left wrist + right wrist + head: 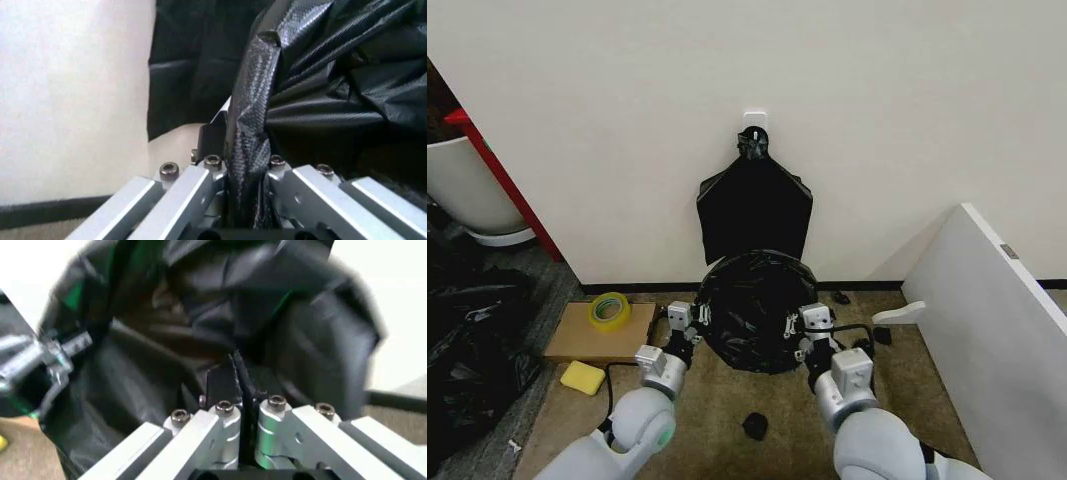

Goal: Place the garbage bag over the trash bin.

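Garbage bag [752,310]: lower centre of the head view, spread in a round black mass; trash bin beneath fully hidden. Left gripper [685,322] clenched on its left rim, right gripper [809,325] clamped on its right rim.

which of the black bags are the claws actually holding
The garbage bag spread round and open above the floor, pinched by the left claw and right claw at opposite edges. The flat bags hang knotted on the wall, untouched.
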Controlling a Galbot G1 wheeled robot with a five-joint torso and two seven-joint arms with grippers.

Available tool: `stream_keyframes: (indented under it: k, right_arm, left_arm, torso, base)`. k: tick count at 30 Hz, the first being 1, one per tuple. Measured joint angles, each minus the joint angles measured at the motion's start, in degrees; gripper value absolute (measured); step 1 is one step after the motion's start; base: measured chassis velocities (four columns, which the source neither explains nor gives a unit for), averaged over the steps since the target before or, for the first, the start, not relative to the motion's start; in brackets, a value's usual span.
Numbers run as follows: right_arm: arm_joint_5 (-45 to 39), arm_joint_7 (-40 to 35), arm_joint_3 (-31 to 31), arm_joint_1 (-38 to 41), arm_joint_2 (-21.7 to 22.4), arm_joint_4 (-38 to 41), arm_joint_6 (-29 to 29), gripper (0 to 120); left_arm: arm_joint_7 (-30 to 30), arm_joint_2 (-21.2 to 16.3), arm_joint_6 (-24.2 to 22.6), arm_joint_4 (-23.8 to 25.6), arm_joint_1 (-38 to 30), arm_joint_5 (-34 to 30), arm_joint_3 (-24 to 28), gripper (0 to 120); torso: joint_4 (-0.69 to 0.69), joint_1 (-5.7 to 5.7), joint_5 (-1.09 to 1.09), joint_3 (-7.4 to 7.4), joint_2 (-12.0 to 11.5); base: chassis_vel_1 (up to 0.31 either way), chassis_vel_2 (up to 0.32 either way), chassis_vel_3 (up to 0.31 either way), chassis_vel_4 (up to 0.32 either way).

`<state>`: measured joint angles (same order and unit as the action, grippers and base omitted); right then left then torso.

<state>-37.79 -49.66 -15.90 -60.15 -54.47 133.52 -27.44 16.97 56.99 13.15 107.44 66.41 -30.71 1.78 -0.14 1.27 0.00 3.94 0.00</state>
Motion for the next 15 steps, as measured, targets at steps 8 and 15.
stream_keyframes:
  k: [8,15]
  right_arm:
    - [-1.08,-0.96,-2.62,4.83,-4.45,-9.18,-0.74,0]
    - [1.62,-0.12,-3.04,10.13,-9.68,-18.86,0.87,0]
  left_arm:
    - [-1.64,0.34,2.49,-0.34,-0.26,2.42,0.57,1]
    - [-1.83,0.31,2.53,0.19,0.72,2.82,0.47,1]
  torso:
    - [-0.01,0.00,0.00,0.01,0.00]
    - [0.00,0.00,0.00,0.01,0.00]
  base:
    - [0.000,0.000,0.000,0.000]
    - [0.000,0.000,0.000,0.000]
